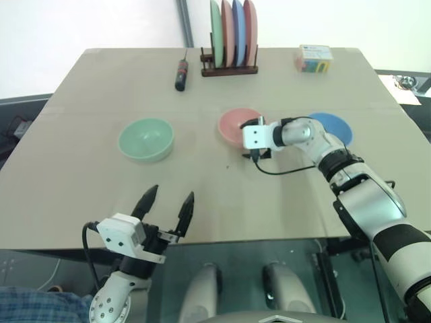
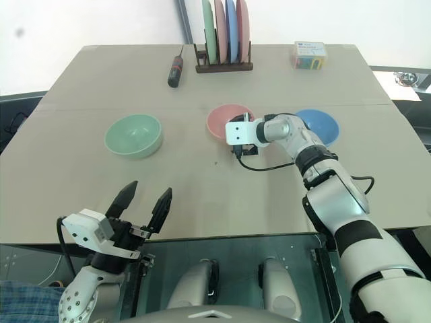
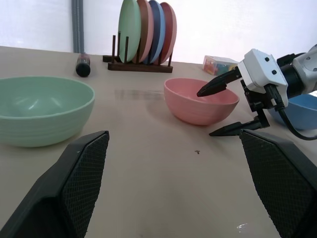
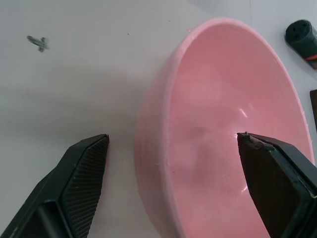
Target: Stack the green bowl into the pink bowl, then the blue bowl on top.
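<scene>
My right gripper (image 3: 225,106) is spread wide over the near rim of the pink bowl (image 1: 237,125), one finger above the hollow and the other outside the wall, just off the table (image 1: 81,182); nothing is pinched yet. My left gripper (image 1: 168,205) hangs wide open and empty at the table's near edge, well short of any bowl.

Taking the pink bowl as my landmark: the green bowl (image 1: 146,138) sits well to its left on the bare table, upright and empty. The blue bowl (image 1: 331,125) sits to its right, partly hidden behind my right forearm. Behind the pink bowl stand the plate rack (image 1: 229,40) and a screwdriver (image 1: 181,73); a small box (image 1: 314,58) lies behind and to the right.

I judge no stacking is done: all three bowls stand apart. My right gripper seems set to clamp the pink bowl's rim, perhaps to steady or shift it as the base. To do that well I want the rim deep between my fingers before closing, so the thin wall does not squirt out, and I must close gently so the bowl does not tip or skid. The green bowl is my left gripper's job, and it should come in from above with the rims level.
</scene>
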`<state>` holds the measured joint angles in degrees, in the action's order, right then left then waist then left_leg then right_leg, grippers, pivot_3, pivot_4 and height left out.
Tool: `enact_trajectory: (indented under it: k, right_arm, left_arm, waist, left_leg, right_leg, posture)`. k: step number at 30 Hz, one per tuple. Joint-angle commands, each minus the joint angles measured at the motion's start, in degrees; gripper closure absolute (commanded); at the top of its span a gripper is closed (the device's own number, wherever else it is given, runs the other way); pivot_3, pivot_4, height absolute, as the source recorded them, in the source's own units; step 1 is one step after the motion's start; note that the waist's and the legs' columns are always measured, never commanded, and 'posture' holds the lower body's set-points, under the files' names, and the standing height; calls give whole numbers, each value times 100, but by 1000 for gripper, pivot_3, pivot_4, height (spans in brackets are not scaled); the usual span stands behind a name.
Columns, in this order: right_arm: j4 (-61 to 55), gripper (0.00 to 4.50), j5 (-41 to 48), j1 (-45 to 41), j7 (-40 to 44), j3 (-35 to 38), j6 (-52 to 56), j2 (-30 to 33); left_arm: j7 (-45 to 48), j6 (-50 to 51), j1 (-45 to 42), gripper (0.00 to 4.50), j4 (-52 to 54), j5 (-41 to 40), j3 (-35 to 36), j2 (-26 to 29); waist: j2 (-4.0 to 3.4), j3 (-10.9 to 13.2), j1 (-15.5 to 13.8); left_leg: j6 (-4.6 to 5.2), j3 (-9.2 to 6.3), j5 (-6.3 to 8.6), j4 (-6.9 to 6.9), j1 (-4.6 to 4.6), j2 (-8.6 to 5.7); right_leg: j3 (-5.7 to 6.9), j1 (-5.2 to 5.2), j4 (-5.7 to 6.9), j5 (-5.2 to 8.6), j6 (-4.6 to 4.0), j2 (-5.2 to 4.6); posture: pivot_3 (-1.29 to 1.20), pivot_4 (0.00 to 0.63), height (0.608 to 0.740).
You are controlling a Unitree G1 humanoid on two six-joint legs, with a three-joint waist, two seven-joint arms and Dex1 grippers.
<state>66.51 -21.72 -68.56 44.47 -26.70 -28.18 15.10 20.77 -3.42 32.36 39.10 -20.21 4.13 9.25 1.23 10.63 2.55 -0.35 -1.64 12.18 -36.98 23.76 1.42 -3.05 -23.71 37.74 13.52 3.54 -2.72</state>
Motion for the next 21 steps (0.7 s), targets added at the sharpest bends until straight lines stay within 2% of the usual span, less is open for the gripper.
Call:
enact_trajectory:
  k: [1, 11, 12, 14, 15, 21]
  right_arm:
    - [-8, 141, 35, -148, 9, 148, -151, 29]
    - [51, 141, -10, -152, 50, 200, -46, 86]
    - [43, 645, 1, -146, 113, 201, -89, 101]
    - [30, 1163, 13, -134, 158, 211, -115, 120]
    - [30, 1851, 12, -134, 160, 217, -106, 123]
    - [38, 4372, 12, -169, 162, 242, -34, 138]
  left_arm:
    - [3, -134, -28, 27, 73, 13, 37, 46]
    - [56, -131, -102, 27, 14, -22, 42, 129]
    - [65, -133, -115, 0, 12, -30, 34, 136]
    - [76, -144, -128, 0, 10, -35, 11, 146]
    - [79, -148, -132, 0, 9, -35, 3, 150]
    - [107, -212, -119, 0, -18, -36, -34, 157]
  waist:
    - [0, 0, 0]
    - [0, 0, -2]
    - [0, 0, -2]
    - [0, 0, -2]
    - [0, 0, -2]
    - [-1, 1, -2]
  left_leg:
    - [0, 0, 0, 0, 0, 0]
    - [0, 0, 0, 0, 0, 0]
    - [0, 0, 0, 0, 0, 0]
    - [0, 0, 0, 0, 0, 0]
    - [0, 0, 0, 0, 0, 0]
    - [0, 0, 0, 1, 0, 0]
  right_leg:
    - [0, 0, 0, 0, 0, 0]
    - [0, 0, 0, 0, 0, 0]
    - [0, 0, 0, 0, 0, 0]
    - [0, 0, 0, 0, 0, 0]
    - [0, 0, 0, 0, 0, 0]
    - [0, 0, 0, 0, 0, 0]
  posture:
    - [0, 150, 740]
    - [0, 150, 740]
    - [0, 150, 740]
    - [0, 150, 740]
    - [0, 150, 740]
    - [0, 150, 740]
